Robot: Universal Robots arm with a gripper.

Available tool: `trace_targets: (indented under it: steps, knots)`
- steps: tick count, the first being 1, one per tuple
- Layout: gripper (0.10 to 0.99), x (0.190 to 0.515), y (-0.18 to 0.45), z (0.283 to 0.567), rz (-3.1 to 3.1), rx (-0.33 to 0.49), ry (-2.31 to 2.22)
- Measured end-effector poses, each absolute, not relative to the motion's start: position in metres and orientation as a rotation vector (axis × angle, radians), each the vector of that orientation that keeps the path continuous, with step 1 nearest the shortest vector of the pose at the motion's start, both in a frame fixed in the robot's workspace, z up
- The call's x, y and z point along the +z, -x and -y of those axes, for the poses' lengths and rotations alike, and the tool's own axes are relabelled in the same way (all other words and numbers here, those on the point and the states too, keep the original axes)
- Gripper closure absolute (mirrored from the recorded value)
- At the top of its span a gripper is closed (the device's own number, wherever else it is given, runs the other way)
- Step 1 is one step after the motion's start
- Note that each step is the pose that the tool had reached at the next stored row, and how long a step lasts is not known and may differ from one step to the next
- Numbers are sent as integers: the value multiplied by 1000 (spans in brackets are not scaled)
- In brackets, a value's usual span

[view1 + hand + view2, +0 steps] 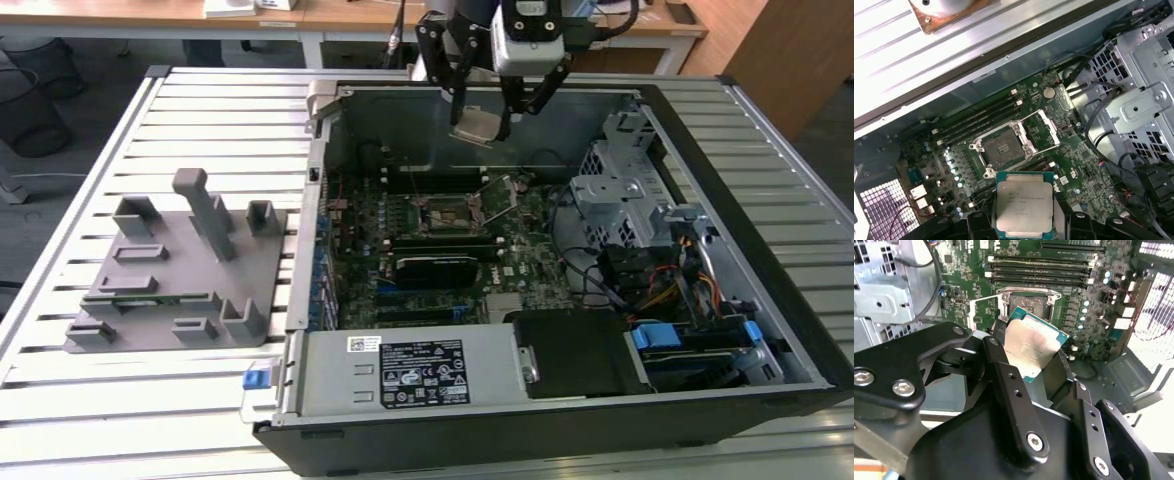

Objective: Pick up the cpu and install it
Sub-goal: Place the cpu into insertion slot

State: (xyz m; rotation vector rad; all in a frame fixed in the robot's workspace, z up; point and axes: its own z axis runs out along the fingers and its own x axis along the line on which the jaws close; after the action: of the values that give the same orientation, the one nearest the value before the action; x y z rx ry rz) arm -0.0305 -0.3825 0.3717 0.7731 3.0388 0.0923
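The cpu point(478, 127) is a thin square chip with a pale silver top and a green edge. My gripper point(483, 118) is shut on it and holds it in the air, tilted, above the back of the open computer case. In both wrist views the cpu point(1024, 205) point(1030, 348) sits between the black fingers point(1004, 370). Below it on the motherboard lies the empty cpu socket point(1002, 148) point(447, 212) point(1029, 304), its metal load frame point(1041, 127) swung open.
The open case point(534, 400) lies on a slatted metal table point(200, 110). Inside are a drive cage point(621, 175), cables, a power supply point(407, 372) and memory slots point(979, 117). A grey plastic fixture point(180, 270) with upright posts stands at the exterior view's left.
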Motion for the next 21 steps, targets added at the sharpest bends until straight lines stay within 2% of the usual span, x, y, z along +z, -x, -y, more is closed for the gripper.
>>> trace_targets:
  steps: [21]
  knots:
    - [545,357,31,382,-2828,89,-1329]
